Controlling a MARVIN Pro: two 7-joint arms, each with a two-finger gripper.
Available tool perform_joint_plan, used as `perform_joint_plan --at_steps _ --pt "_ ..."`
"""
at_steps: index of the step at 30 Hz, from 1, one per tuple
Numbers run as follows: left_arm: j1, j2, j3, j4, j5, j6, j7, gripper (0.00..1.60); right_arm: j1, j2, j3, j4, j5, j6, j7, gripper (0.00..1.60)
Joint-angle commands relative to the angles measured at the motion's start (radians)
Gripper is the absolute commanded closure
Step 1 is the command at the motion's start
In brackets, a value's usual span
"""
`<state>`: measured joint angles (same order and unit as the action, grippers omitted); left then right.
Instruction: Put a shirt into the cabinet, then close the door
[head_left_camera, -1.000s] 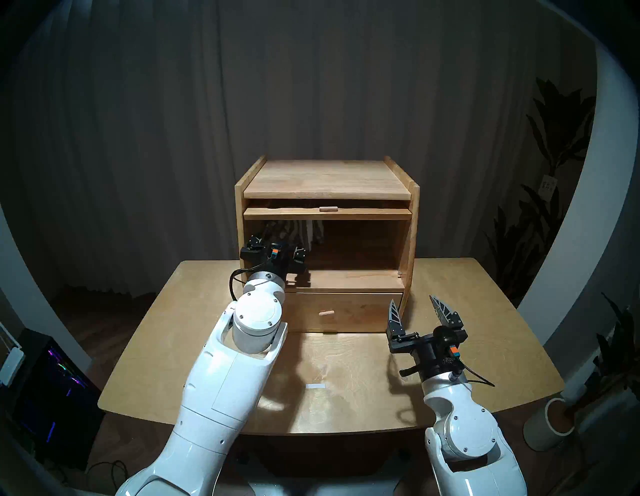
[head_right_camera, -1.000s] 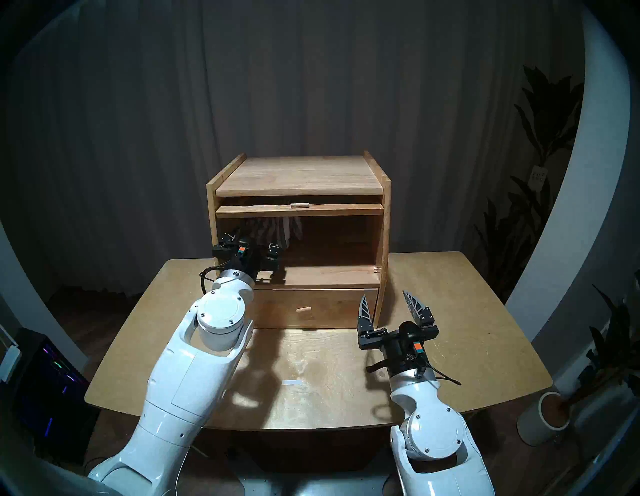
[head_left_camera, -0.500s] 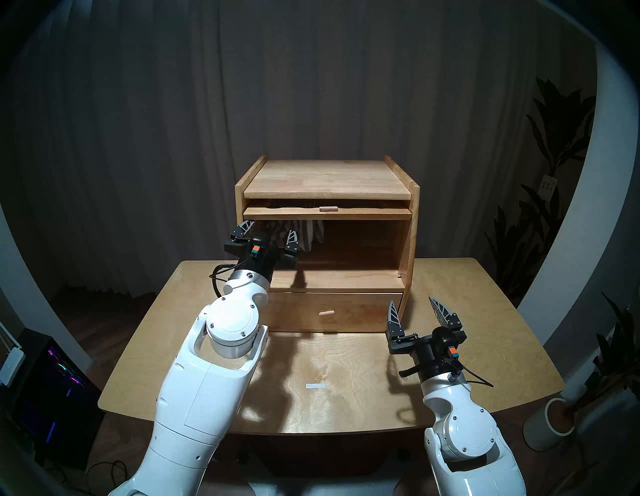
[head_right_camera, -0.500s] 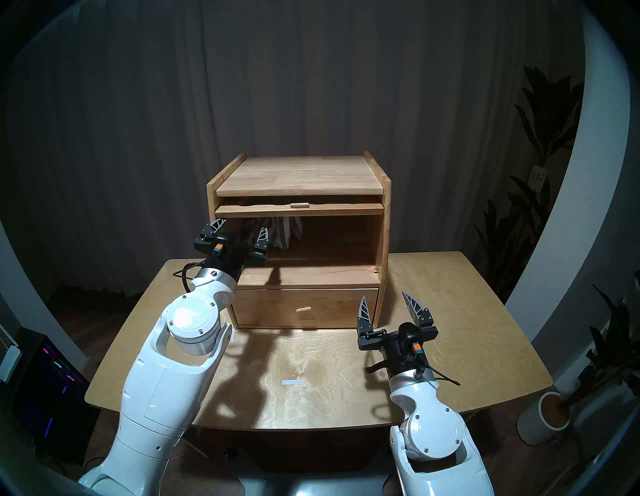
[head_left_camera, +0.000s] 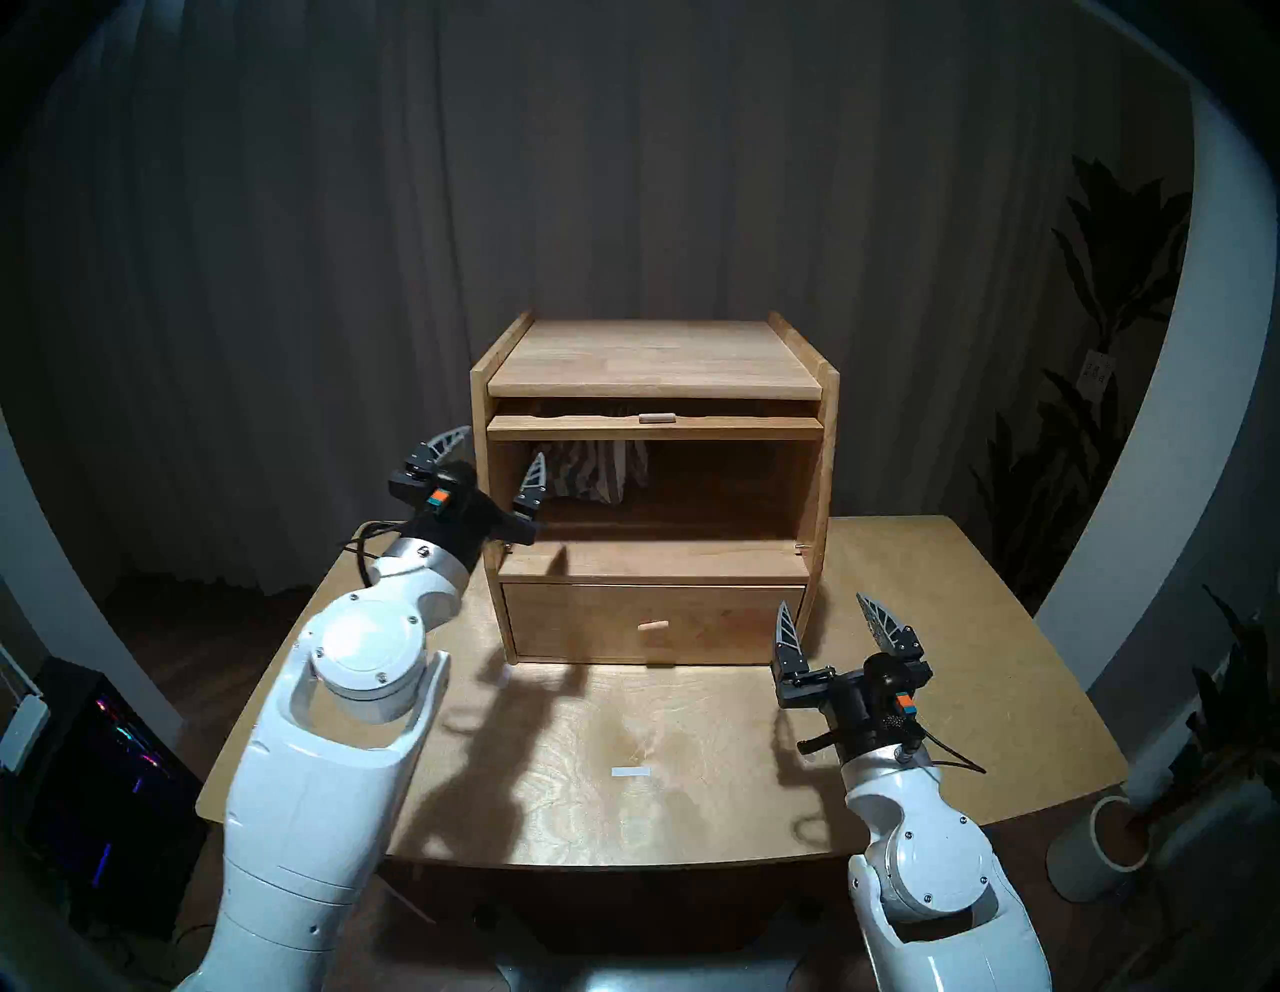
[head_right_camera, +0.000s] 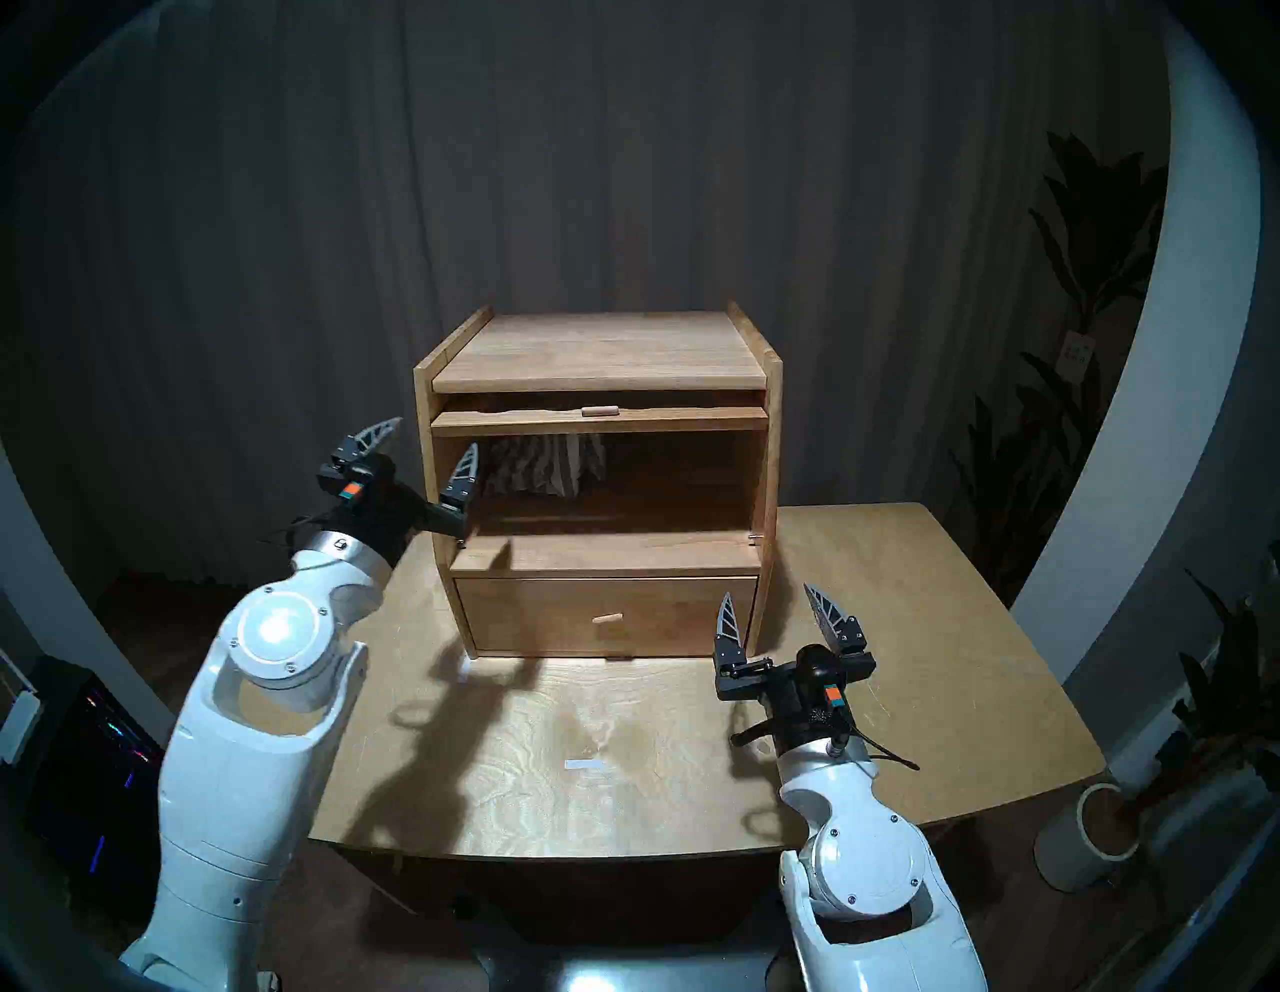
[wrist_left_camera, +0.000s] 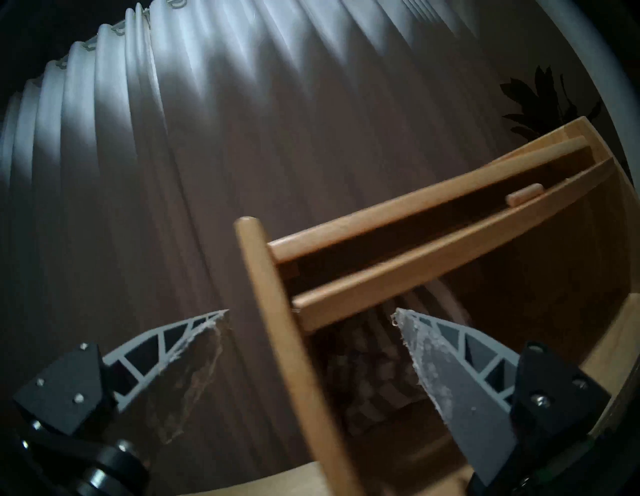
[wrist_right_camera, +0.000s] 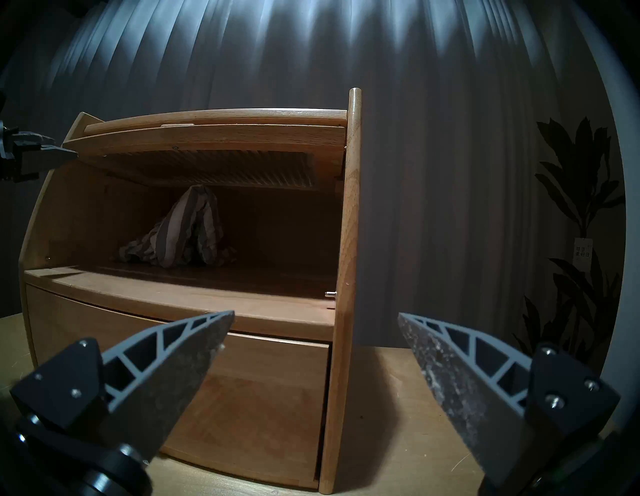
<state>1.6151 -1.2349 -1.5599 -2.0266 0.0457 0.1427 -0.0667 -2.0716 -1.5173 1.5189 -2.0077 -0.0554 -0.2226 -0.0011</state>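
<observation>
Your shirt (wrist_right_camera: 187, 235) lies heaped at the far left of the cabinet (head_left_camera: 817, 485) compartment, so the door (head_left_camera: 654, 427), lifted flat overhead, comes next. Left pincer (head_left_camera: 495, 457) is spread, empty at the opening's left edge; right pincer (head_left_camera: 828, 613) waits released over the tabletop (head_left_camera: 970, 658).

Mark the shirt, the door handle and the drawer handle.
shirt (wrist_right_camera: 180, 235): right wrist view, striped folds at its middle.
door handle (head_left_camera: 656, 417): head left view, peg's middle.
drawer handle (head_left_camera: 652, 625): head left view, peg's middle.

The light wooden tabletop (head_left_camera: 970, 623) carries the cabinet (head_left_camera: 654, 360) at its far middle. A small white strip (head_left_camera: 631, 772) lies flat nearer the front, well apart from it.
</observation>
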Motion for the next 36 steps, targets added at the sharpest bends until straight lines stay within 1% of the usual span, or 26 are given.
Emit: perform_joint_plan --at_steps 1,2,4,5,6,7,8,9,10,12,13,19,21,23,27,29,36 --pt "0.069 0.112 -0.146 -0.077 -0.018 0.005 -0.039 0.00 0.007 0.000 0.001 -0.022 0.000 -0.007 -0.001 0.00" --pt "0.088 0.131 -0.174 -0.087 -0.026 0.001 -0.048 0.00 0.007 0.000 0.001 -0.023 0.000 -0.007 -0.001 0.00" --pt "0.123 0.150 -0.205 -0.101 -0.049 0.003 -0.066 0.00 0.010 0.004 0.004 -0.028 -0.004 -0.007 0.000 0.00" --pt "0.143 0.150 -0.230 -0.106 -0.071 0.010 -0.075 0.00 0.021 0.016 0.012 -0.037 -0.010 -0.003 0.006 0.00" --pt "0.153 0.152 -0.240 -0.108 -0.092 0.017 -0.084 0.00 0.031 0.026 0.021 -0.045 -0.012 0.003 0.011 0.00" --pt "0.158 0.129 -0.269 -0.107 -0.115 0.027 -0.097 0.00 0.047 0.050 0.035 -0.055 -0.030 0.018 0.022 0.00" --pt "0.153 0.126 -0.262 -0.101 -0.131 0.034 -0.098 0.00 0.061 0.067 0.045 -0.063 -0.044 0.028 0.029 0.00" --pt "0.146 0.104 -0.275 -0.095 -0.150 0.037 -0.105 0.00 0.073 0.099 0.059 -0.073 -0.080 0.047 0.044 0.00" --pt "0.142 0.099 -0.275 -0.090 -0.166 0.044 -0.111 0.00 0.084 0.117 0.070 -0.083 -0.099 0.057 0.056 0.00" --pt "0.127 0.082 -0.268 -0.075 -0.187 0.049 -0.108 0.00 0.102 0.135 0.089 -0.108 -0.143 0.087 0.088 0.00" --pt "0.122 0.077 -0.262 -0.065 -0.193 0.062 -0.106 0.00 0.112 0.144 0.095 -0.124 -0.161 0.104 0.101 0.00" --pt "0.079 0.054 -0.248 -0.015 -0.234 0.078 -0.102 0.00 0.183 0.215 0.109 -0.194 -0.260 0.161 0.170 0.00" --pt "0.055 0.046 -0.245 0.011 -0.252 0.087 -0.102 0.00 0.207 0.245 0.113 -0.203 -0.302 0.195 0.202 0.00" --pt "0.036 0.041 -0.244 0.029 -0.263 0.091 -0.103 0.00 0.223 0.255 0.105 -0.208 -0.317 0.209 0.218 0.00" --pt "-0.006 0.037 -0.246 0.068 -0.288 0.099 -0.106 0.00 0.275 0.275 0.070 -0.221 -0.361 0.256 0.275 0.00" --pt "-0.022 0.037 -0.250 0.085 -0.297 0.104 -0.106 0.00 0.287 0.283 0.058 -0.225 -0.378 0.271 0.294 0.00" --pt "-0.080 0.043 -0.267 0.155 -0.322 0.119 -0.106 0.00 0.373 0.304 0.005 -0.205 -0.435 0.317 0.365 0.00"
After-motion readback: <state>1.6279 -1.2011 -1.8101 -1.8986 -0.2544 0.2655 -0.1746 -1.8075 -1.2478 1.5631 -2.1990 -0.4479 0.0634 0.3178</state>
